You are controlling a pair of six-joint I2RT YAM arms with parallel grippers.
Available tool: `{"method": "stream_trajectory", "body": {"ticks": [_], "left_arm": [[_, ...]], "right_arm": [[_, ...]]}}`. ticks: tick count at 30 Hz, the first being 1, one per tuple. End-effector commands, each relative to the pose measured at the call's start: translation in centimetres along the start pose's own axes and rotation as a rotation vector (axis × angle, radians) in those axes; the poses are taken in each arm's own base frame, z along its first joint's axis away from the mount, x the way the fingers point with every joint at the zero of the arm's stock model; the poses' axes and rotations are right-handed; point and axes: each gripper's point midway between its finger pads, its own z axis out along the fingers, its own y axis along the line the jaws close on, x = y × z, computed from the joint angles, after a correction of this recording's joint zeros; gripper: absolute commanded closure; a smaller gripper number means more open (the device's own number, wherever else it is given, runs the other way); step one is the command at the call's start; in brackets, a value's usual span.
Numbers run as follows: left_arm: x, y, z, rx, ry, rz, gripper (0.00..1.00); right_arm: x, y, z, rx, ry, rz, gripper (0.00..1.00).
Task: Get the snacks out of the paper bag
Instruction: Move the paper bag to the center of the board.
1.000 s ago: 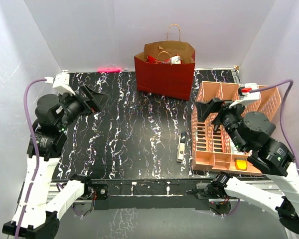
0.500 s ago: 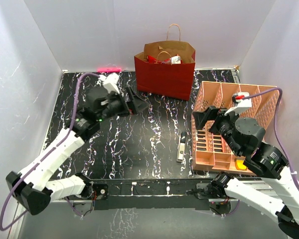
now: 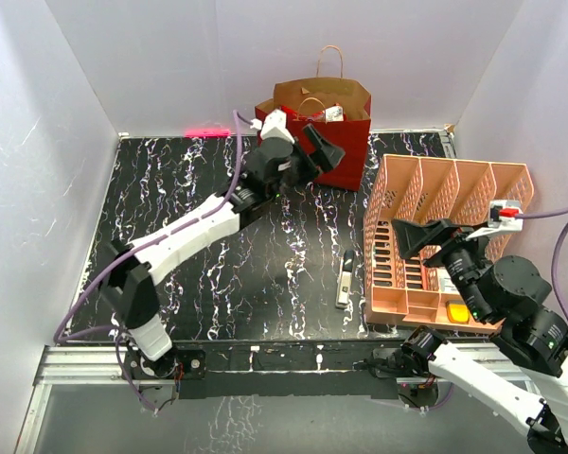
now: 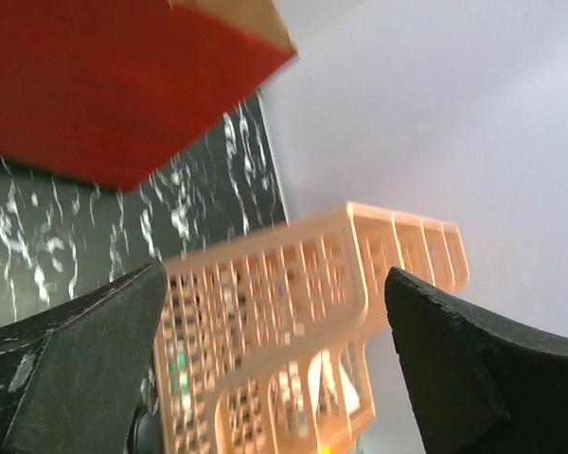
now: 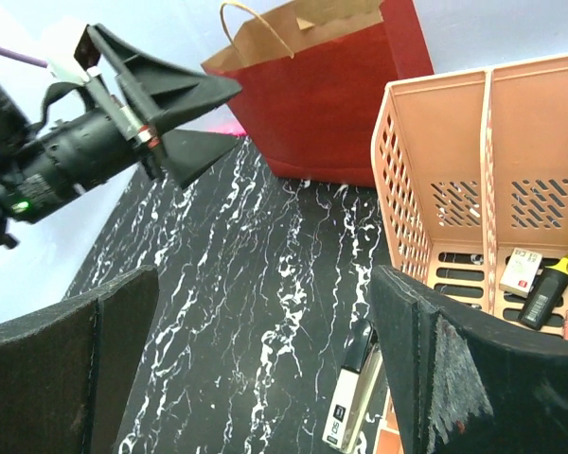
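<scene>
Left gripper (image 3: 319, 148): stretched out to the front face of the bag, just under its rim; I read the jaws as spread wide with nothing between them, and the wrist view shows only red wall, table and rack beyond the fingers.
Large glossy red paper bag with brown kraft inside (image 3: 312, 147): upright at the far middle of the black marbled table (image 3: 218, 246), mouth open, tan cord handles up.
Crinkly foil snack packets (image 3: 314, 113): I see red and silver wrappers poking up inside the mouth; none lies out on the table.
Slim grey-and-white gadget (image 3: 345, 278): flat on the table, just left of the rack.
Salmon-orange plastic lattice rack (image 3: 435, 236): to the right of the bag, small items in its slots.
Right gripper (image 3: 419, 235): held over the rack's near part, fingers apart, empty.
Step in hand: as I judge it, the reach toward the bag; no grasp yet.
Next move: I'd lift the left gripper over the rim, drop into the mouth, and close on one packet without snagging a handle or tipping the bag.
</scene>
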Motion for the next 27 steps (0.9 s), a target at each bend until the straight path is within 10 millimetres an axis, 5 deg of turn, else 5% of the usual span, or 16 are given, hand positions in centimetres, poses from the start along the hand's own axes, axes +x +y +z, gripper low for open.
{"method": "stream_trajectory", "body": {"ticks": [1, 8, 24, 27], "left_arm": [[-7.4, -2.2, 2.1, -0.052, -0.323, -0.067, 0.02], [-12.4, -1.9, 4.4, -0.150, -0.567, 0.010, 0.04], [-13.4, -1.6, 11.1, -0.111, -0.557, -0.060, 0.28], [-13.7, -0.2, 11.6, -0.154, -0.563, -0.066, 0.45]], "right_arm": [[-2.8, -0.1, -1.0, 0.001, -0.103, 0.072, 0.02], [-3.9, -1.0, -2.3, 0.019, -0.142, 0.099, 0.02], [-5.5, -2.2, -5.0, 0.023, -0.193, 0.149, 0.02], [-5.5, -1.6, -4.9, -0.002, -0.181, 0.141, 0.02]]}}
